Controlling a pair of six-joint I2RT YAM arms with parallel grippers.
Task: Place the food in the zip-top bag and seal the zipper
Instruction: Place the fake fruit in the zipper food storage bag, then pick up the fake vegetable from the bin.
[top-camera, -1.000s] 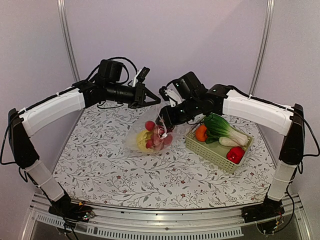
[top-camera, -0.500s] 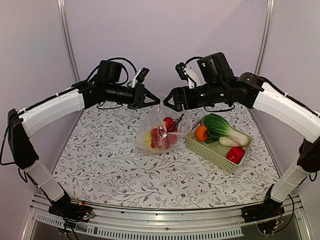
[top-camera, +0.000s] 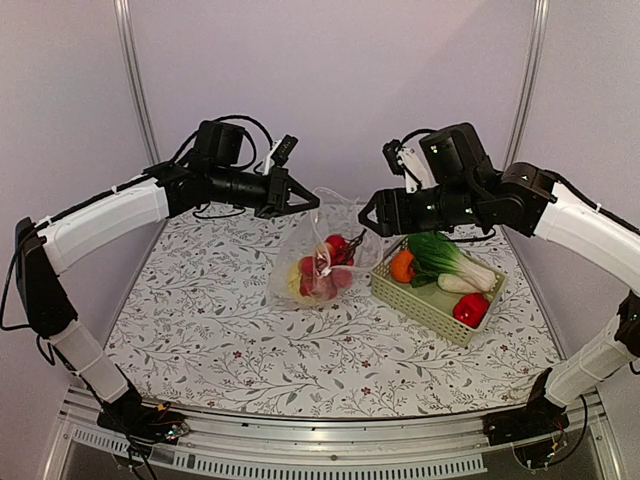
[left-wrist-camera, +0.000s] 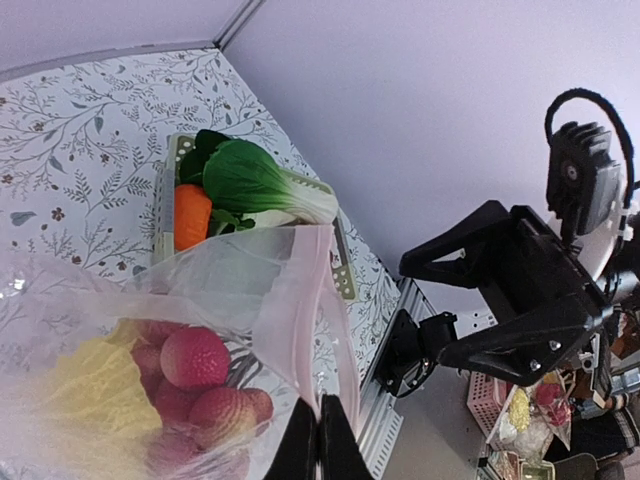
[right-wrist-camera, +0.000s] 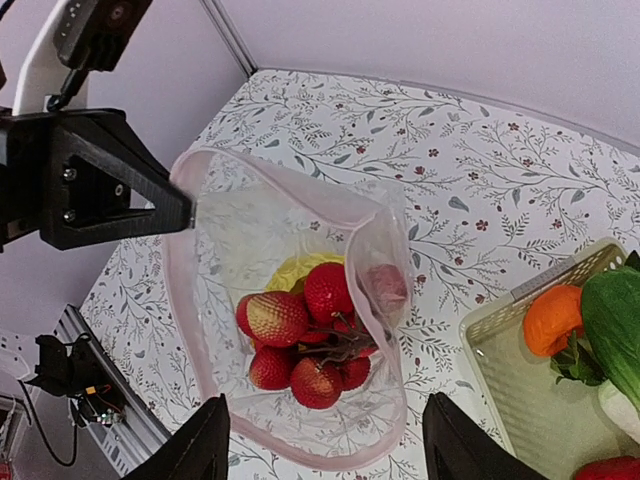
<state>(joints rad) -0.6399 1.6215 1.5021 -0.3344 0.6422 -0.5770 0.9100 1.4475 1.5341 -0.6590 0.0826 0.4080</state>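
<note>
While the left hand (top-camera: 312, 205) pinches the zip-top bag (right-wrist-camera: 280, 230), the right hand (top-camera: 368, 216) gapes empty above it.

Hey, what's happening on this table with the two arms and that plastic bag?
The left gripper pinches the rim of the clear bag, holding its mouth open. Red fruits and a yellow cabbage lie inside. The right gripper hangs open and empty between the bag and the green basket, which holds an orange and a leafy green. The bag is not sealed yet.
</note>
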